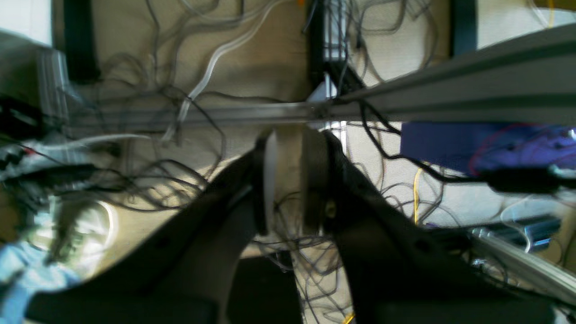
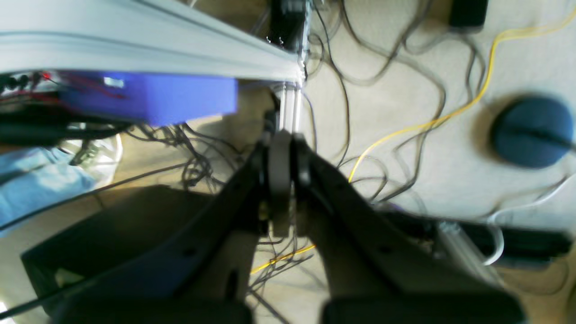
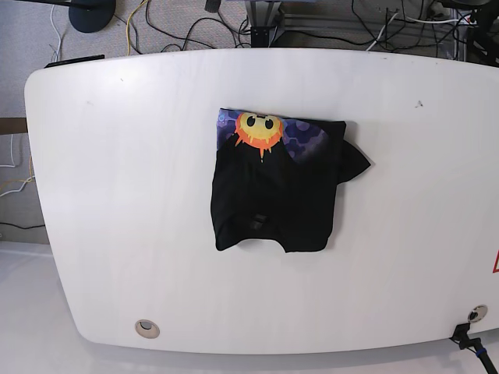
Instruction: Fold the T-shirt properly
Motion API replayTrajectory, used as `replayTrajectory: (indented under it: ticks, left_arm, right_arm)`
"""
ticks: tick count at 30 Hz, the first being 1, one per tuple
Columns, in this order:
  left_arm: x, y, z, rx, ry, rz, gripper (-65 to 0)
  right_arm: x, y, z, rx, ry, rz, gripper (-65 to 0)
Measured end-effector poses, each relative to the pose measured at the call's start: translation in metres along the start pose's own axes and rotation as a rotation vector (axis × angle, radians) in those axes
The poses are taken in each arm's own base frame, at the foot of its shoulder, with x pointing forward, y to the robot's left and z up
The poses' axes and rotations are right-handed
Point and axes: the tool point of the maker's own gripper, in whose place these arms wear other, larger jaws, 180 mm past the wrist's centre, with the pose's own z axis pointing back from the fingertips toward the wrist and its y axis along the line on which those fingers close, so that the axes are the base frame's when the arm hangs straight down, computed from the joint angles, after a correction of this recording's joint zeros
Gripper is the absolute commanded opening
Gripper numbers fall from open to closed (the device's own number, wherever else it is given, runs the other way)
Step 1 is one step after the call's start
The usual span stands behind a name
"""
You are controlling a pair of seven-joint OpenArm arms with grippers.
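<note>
- No brand, label or readable writing anywhere; the only print is the orange-yellow sun face on the T-shirt (image 3: 275,187), with a purple-blue pattern behind it.
- The T-shirt lies folded into a rough black block near the middle of the white table (image 3: 117,195), sun face at the block's far edge, one sleeve poking out on the base view's right.
- The table is plain white with rounded corners; a round grommet (image 3: 146,328) sits near its front edge, down and to the left of the shirt.
- Beyond the table's far edge: grey carpet, tangled cables (image 3: 179,27) and a dark round base (image 3: 91,14).
- Neither arm shows in the base view; both wrist cameras look off the table at the floor.
- Left gripper (image 1: 288,180): claw slightly spread, a narrow gap between the pads, nothing in it; metal rail (image 1: 450,90) and wires behind.
- Right gripper (image 2: 282,180): claw pressed together, holding nothing; a blue box (image 2: 153,96) and yellow cable (image 2: 450,114) lie past it.
</note>
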Motion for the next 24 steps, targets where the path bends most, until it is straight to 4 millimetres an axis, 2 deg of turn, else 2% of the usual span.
replayTrajectory:
  ticks: [4,6,8,11,14,17,19,22,24]
  left_arm:
    - [-0.032,0.006,-0.026,-0.013,0.083,0.038,-57.0]
    - [-0.055,0.017,-0.033,0.017,0.148,0.061,-57.0]
    - [-0.071,0.017,-0.041,0.014,0.192,0.09,-57.0]
    - [-0.08,0.015,-0.057,-0.015,0.228,0.111,-57.0]
    - [-0.083,0.028,-0.074,0.015,0.254,0.124,-57.0]
    - [-0.093,0.028,-0.085,0.019,0.294,0.161,-57.0]
    - [-0.101,0.023,-0.091,-0.003,0.332,0.182,-57.0]
    - [-0.11,0.026,-0.099,0.012,0.387,0.205,-57.0]
    - [-0.107,0.025,-0.109,0.009,0.399,0.222,-57.0]
  right_arm:
    - [-0.021,-0.015,-0.028,0.003,0.063,-0.048,-65.0]
    - [-0.035,-0.022,-0.036,-0.011,0.109,-0.068,-65.0]
    - [-0.041,-0.025,-0.043,-0.001,0.126,-0.089,-65.0]
    - [-0.048,-0.031,-0.056,-0.005,0.16,-0.106,-65.0]
    - [-0.04,-0.039,-0.074,-0.016,0.128,-0.124,-65.0]
    - [-0.059,-0.039,-0.086,-0.005,0.216,-0.119,-65.0]
    - [-0.061,-0.038,-0.093,0.0,0.227,-0.141,-65.0]
    - [-0.05,-0.036,-0.108,0.008,0.203,-0.163,-65.0]
    - [-0.043,-0.035,-0.119,0.012,0.199,-0.187,-65.0]
